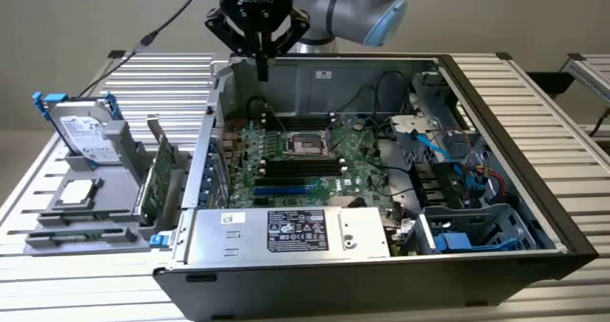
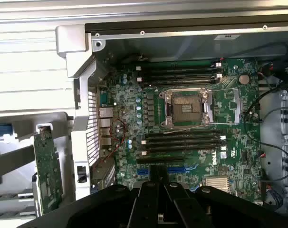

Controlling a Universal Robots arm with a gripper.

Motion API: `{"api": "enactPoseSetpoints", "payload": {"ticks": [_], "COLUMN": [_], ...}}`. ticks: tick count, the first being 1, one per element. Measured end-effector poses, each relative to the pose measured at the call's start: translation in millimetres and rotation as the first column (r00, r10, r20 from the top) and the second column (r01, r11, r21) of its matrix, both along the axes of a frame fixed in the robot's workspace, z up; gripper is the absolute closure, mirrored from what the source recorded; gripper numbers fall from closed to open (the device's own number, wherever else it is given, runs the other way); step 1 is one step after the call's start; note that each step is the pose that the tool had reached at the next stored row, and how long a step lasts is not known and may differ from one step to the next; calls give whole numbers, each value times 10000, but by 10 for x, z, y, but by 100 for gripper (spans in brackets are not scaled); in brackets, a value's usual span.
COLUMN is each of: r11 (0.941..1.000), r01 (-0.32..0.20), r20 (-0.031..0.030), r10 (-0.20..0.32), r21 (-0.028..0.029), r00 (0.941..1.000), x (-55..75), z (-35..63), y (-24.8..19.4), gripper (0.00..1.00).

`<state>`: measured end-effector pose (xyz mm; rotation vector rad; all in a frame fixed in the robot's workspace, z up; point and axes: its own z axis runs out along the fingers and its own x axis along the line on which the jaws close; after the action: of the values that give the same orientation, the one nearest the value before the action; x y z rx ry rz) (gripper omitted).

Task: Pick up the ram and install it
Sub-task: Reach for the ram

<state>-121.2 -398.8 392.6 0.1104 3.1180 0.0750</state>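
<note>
The ram (image 1: 81,232) is a narrow green stick lying flat in the low front slot of the grey rack (image 1: 57,222), at the exterior view's left, outside the computer case. My gripper (image 1: 262,71) hangs high over the back left corner of the open case (image 1: 562,229), well away from the ram. Its fingers are shut together with nothing between them, and the gripper (image 2: 159,183) looks down on the motherboard (image 2: 229,137). Long black memory slots (image 1: 300,166) run beside the processor socket (image 1: 310,145); in the wrist view these slots (image 2: 182,141) lie bare.
The rack also carries a hard drive (image 1: 84,133), a processor chip (image 1: 78,191) and a taller green expansion card (image 1: 160,175). Inside the case are a silver power supply (image 1: 286,233), loose cables (image 1: 433,140) and blue drive bays (image 1: 476,233). Ribbed metal table (image 1: 533,86) surrounds the case.
</note>
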Motion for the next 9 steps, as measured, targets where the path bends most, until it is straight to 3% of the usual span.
{"api": "enactPoseSetpoints", "payload": {"ticks": [9], "r11": [10000], "r01": [0], "r20": [-2], "r10": [0], "r21": [-3], "r00": [10000], "x": [-19], "z": [2], "y": [0], "gripper": [89]}}
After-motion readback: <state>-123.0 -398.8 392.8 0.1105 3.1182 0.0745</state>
